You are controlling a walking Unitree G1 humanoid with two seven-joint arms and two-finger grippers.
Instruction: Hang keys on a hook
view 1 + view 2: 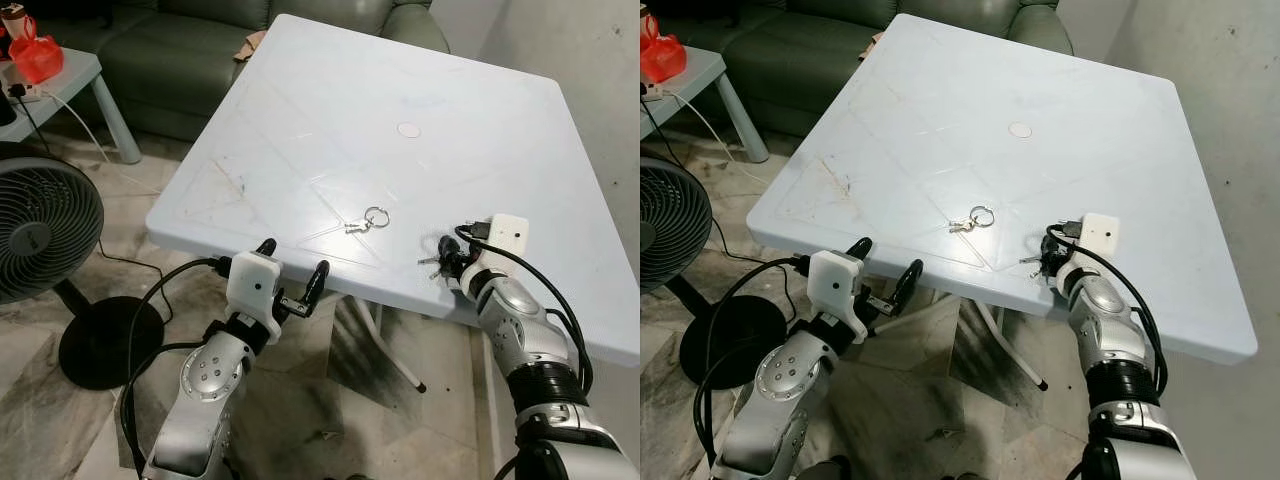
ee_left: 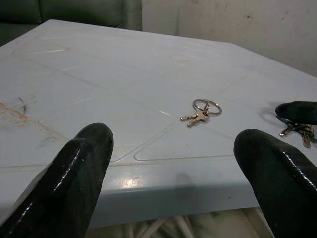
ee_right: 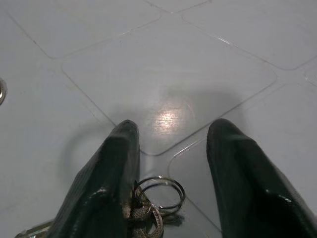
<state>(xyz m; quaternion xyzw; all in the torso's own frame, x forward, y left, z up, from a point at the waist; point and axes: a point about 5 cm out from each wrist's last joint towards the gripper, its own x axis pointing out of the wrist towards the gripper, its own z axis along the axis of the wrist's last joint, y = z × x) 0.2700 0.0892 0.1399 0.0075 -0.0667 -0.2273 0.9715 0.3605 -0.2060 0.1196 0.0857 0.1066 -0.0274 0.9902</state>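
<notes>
Left gripper (image 1: 296, 272) was held open at the table (image 1: 330, 120) edge, lower centre. Right gripper (image 3: 171, 148) was spread over one key bunch (image 3: 153, 206); keys (image 1: 368, 220) lay mid-frame.

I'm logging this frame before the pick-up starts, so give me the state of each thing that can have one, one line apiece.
left gripper: open, held at the near table edge, holding nothing.
right gripper: open, low over the table, one finger against a key bunch.
key bunch: lying flat, not gripped.
keys on ring: lying flat on the table, untouched.
fan: standing upright on the floor; whether it is running cannot be told.
</notes>
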